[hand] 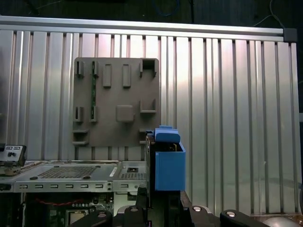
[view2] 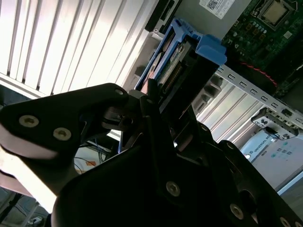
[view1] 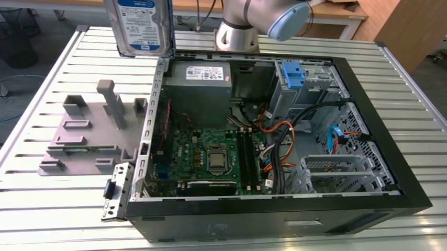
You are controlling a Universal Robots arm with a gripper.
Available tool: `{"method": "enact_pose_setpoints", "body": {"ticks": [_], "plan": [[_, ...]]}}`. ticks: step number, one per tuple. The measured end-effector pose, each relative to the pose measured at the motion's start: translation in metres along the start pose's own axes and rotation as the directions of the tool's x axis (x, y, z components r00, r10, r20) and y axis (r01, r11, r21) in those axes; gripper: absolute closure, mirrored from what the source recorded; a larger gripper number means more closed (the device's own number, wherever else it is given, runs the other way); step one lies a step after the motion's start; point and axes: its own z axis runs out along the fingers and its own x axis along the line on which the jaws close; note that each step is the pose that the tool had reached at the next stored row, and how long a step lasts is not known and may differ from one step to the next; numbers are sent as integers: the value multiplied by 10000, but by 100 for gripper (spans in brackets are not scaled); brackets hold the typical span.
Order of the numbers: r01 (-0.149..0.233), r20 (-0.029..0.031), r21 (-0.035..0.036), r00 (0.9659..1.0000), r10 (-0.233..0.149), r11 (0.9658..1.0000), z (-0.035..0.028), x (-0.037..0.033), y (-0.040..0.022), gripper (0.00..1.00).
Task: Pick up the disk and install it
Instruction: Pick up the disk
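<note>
- Counts first: you've got one disk (view1: 143, 26), one claw (view2: 163, 111), one arm (view1: 241, 23), one open computer case (view1: 279, 225) and one grey fixture plate (view1: 77, 141), all on or over the ribbed metal desk (view1: 63, 52).
- The disk hangs upright in the air at about 11 o'clock in the exterior view. It's just outside the case's back corner, above the desk and touching neither.
- The claw is pinching the disk. In the second wrist view its black fingers (view2: 142, 101) sit tight against both sides of the blue carrier.
- Inside the case there's one grey power supply (view1: 199, 86) at 12 o'clock and one bare blue bracket (view1: 293, 77) at 1 o'clock. One green motherboard (view1: 202, 154) sits mid-floor and a silver drive cage (view1: 335, 167) is at 4 o'clock.
- A tangle of black, orange and blue cables (view1: 279, 136) runs between the motherboard and the cage.
- The fixture plate lies on the desk at 9 o'clock of the case, just beside its wall.
- The disk's top is cut off by the exterior view's edge.
- In the first wrist view you see it edge-on, mostly blue carrier.
- The dark linkages cover a lot in the second wrist view.
</note>
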Motion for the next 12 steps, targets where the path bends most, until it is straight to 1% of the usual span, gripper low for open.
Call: {"method": "enact_pose_setpoints", "body": {"ticks": [1, 2, 7, 12], "plan": [[1, 0, -4, 10000, -1, 10000, -8, -1, -160, 65], [0, -1, -6, 10000, 0, 10000, -11, -2, -213, 65], [-1, -1, -14, 10000, 1, 10000, -21, -3, -403, 65], [-1, -3, -28, 10000, 1, 10000, -33, -5, -607, 65]]}}
